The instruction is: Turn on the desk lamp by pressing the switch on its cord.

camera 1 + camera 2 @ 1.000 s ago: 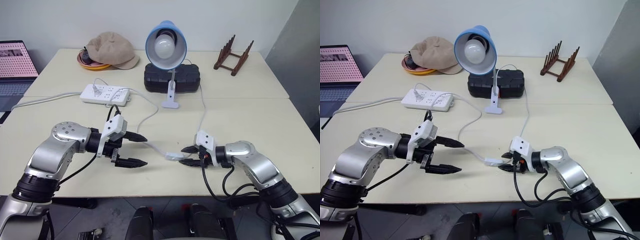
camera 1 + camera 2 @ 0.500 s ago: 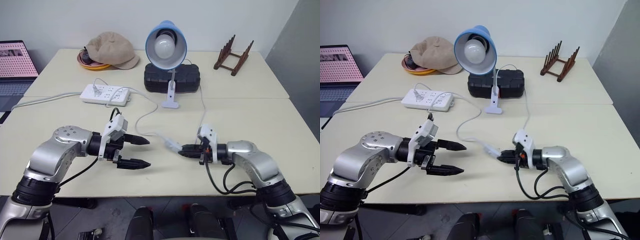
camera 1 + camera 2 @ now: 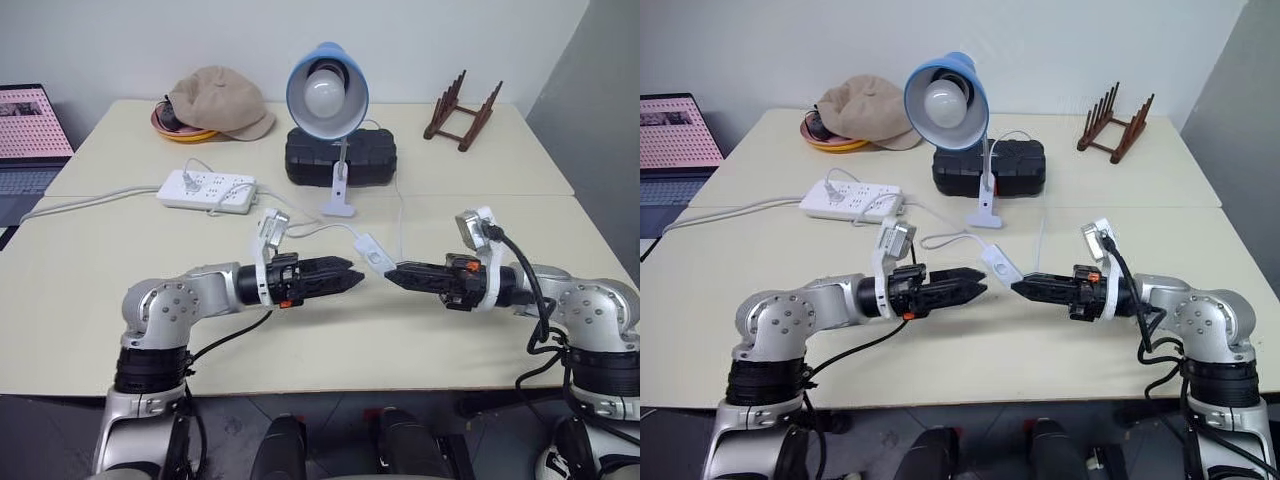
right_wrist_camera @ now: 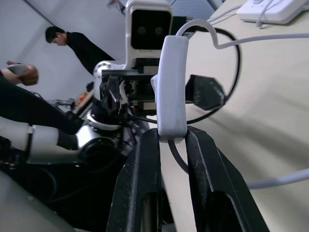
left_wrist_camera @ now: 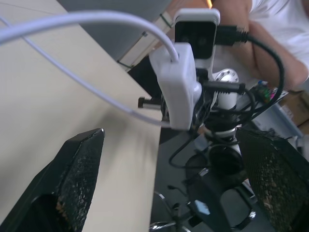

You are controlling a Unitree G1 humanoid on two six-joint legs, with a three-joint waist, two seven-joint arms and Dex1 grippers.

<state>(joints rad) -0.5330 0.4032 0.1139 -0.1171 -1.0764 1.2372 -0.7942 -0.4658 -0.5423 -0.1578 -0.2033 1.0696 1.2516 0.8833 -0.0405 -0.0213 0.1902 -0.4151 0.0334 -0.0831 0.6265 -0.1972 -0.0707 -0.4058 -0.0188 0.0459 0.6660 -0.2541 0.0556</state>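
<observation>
While the right hand (image 3: pixel 392 274) is closed on the cord (image 4: pixel 175 151) just at one end of the switch (image 3: pixel 373 255), it holds that switch clear above the desk (image 3: pixel 480 230), near the middle of the scene. Its two black fingers (image 4: pixel 145 183) point level toward the left, and the switch stands out from their tips. From the left, the left hand (image 3: pixel 357 277) points level toward the right, its tips just beside the switch but apart from it. In the left wrist view its fingers (image 5: pixel 72 169) stand wide apart, one on either side of the switch, with nothing gripped between them.

From the switch, one stretch of cord runs to the far side toward the lamp (image 3: pixel 327 95), and another loops left toward the power strip (image 3: pixel 208 190). Blue-shaded, with its white bulb facing the near side, the lamp stands at mid-desk on a white base in front of a black case (image 3: pixel 340 157).

On the far left of the desk lie a tan cap (image 3: pixel 215 98) and a dish beneath it; a wooden rack (image 3: pixel 462 113) stands far right. A laptop (image 3: pixel 30 130) sits at the left edge of the scene. A person (image 4: pixel 72 46) in dark clothing shows in the right wrist view.
</observation>
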